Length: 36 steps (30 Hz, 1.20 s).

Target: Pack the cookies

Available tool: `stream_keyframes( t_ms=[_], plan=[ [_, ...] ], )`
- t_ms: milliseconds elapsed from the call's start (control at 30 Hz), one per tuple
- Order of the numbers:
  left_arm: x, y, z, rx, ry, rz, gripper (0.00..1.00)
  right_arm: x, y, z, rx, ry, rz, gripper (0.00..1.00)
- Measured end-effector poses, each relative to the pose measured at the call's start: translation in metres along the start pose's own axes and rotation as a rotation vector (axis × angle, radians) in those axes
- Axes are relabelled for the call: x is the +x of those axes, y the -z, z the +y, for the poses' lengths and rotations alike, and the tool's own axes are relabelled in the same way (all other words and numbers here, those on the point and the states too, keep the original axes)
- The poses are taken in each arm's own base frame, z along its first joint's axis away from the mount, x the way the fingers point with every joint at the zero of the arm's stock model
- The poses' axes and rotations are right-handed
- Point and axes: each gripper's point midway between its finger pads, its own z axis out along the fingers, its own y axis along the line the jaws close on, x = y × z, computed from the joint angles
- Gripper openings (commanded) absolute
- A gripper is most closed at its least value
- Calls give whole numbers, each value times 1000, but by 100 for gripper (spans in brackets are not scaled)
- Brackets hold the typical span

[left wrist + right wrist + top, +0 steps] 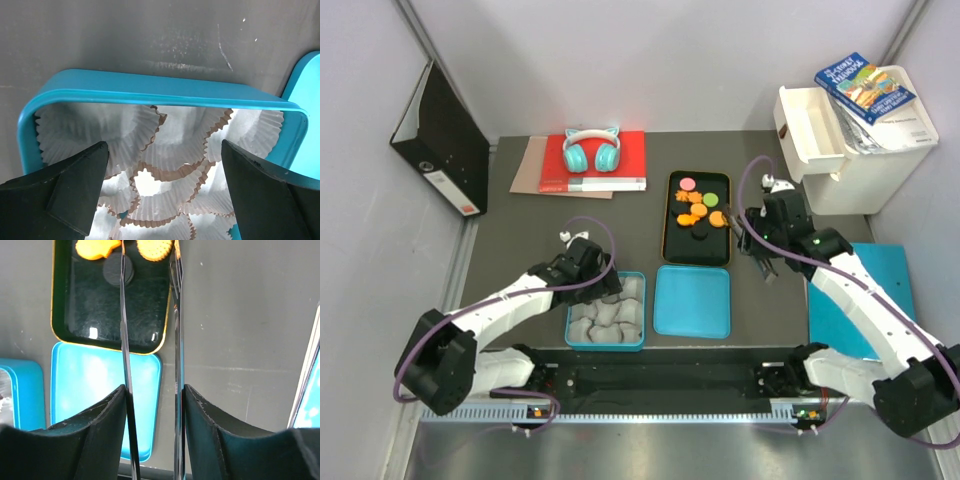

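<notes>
Cookies (pixel 695 207) (orange, pink, green, black) lie in far half of black tray (pixel 666 245), mid surface (pixel 520 240). R end effector (pixel 765 265) sits at tray's 3 o'clock, clenched on thin metal tongs (pixel 124 330); blades run along tray's right rim, no cookie btwn them. Teal tin (pixel 605 346) w/ white paper cups (pixel 165 185) is at tray's 7 o'clock, teal lid (pixel 692 302) at tin's 3. L end effector (pixel 163 145) is released, jaws wide over tin's far edge.

Teal headphones (pixel 607 157) on red book (pixel 631 152)
</notes>
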Motion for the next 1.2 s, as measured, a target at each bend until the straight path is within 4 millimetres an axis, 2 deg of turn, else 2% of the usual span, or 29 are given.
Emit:
stream_keyframes(
  t_ms=[167, 367, 600, 933, 1200],
  plan=[
    [-3, 3, 3, -11, -3, -20, 98, 5, -1, 8, 10, 76, 7, 52],
    [-4, 4, 4, -19, -4, -24, 98, 17, -15, 19, 20, 157, 65, 55],
    [-5, 6, 5, -19, -3, -33, 98, 16, -30, 38, 12, 220, 87, 56],
    [-6, 6, 5, -21, -3, -35, 98, 29, -50, 37, 44, 242, 150, 57],
    [-6, 8, 5, -18, -2, -39, 98, 31, -64, 40, 52, 249, 163, 57]
  ],
)
